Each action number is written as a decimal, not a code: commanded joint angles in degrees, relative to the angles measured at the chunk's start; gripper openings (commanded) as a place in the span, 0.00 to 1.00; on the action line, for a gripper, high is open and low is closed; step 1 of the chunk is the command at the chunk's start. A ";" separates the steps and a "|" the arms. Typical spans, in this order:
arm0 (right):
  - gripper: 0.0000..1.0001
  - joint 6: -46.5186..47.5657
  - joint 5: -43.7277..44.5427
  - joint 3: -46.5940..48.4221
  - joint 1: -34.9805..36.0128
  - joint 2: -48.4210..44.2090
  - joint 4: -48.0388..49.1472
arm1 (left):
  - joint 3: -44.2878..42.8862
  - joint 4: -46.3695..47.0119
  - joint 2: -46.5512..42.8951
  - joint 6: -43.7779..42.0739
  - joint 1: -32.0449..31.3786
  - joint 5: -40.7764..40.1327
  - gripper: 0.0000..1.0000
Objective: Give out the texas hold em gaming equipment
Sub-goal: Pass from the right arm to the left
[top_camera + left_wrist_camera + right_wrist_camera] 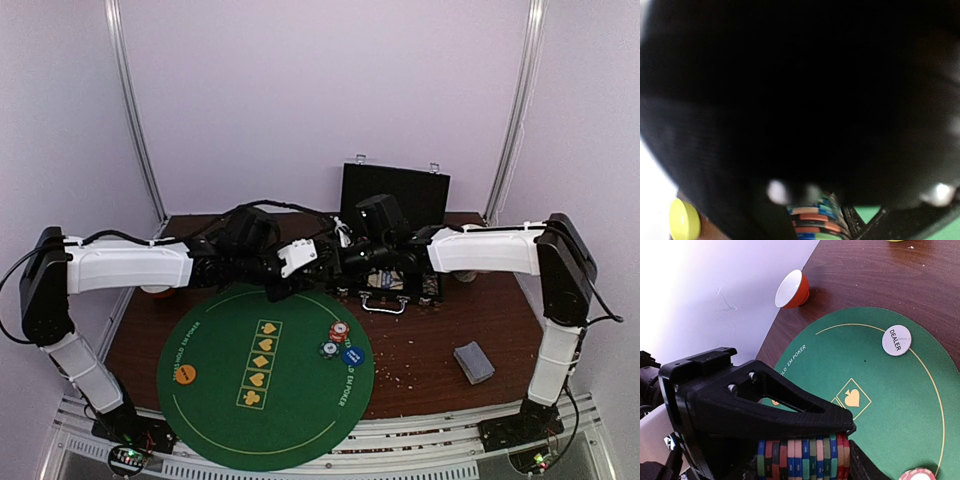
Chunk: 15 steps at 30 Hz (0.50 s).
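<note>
My right gripper (845,446) is shut on a long stack of multicoloured poker chips (802,457), held on its side above the green poker mat (875,405). In the top view it (345,258) meets my left gripper (287,268) over the mat's far edge. The left wrist view is almost all black; the chip stack (815,222) shows at the bottom, and the left jaws cannot be made out. A white DEALER button (896,340) lies on the mat. A red-white chip stack (339,330), a small chip (328,349), a blue disc (351,355) and an orange disc (186,373) also lie on it. A grey-blue card deck (473,362) lies right.
An open black case (395,195) stands at the back, with a chip tray (400,287) in front of it. An orange bowl (791,289) stands upright by the left wall. A yellow round thing (684,219) sits on the brown table (440,340).
</note>
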State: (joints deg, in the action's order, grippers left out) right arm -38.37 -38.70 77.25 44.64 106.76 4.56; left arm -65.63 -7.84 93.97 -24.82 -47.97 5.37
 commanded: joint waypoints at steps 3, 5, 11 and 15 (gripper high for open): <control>0.54 -1.83 -1.88 0.66 0.46 1.49 4.53 | 3.34 1.68 -0.06 5.83 1.31 -1.63 0.00; 0.58 -1.12 -1.84 0.55 0.39 1.96 3.53 | 3.86 1.33 0.55 7.15 1.61 -1.67 0.00; 0.86 -0.39 -2.04 -1.52 -0.74 1.55 4.82 | 6.04 0.90 0.64 10.55 2.44 -1.53 0.00; 0.86 0.04 -1.69 -0.88 -1.33 1.78 4.01 | 7.40 -1.23 0.64 13.51 4.03 -1.68 0.00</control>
State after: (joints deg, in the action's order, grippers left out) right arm -39.62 -38.44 75.55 43.18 109.49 5.74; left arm -59.86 -7.33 93.93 -15.77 -46.04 5.13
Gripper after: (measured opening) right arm 0.856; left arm 0.408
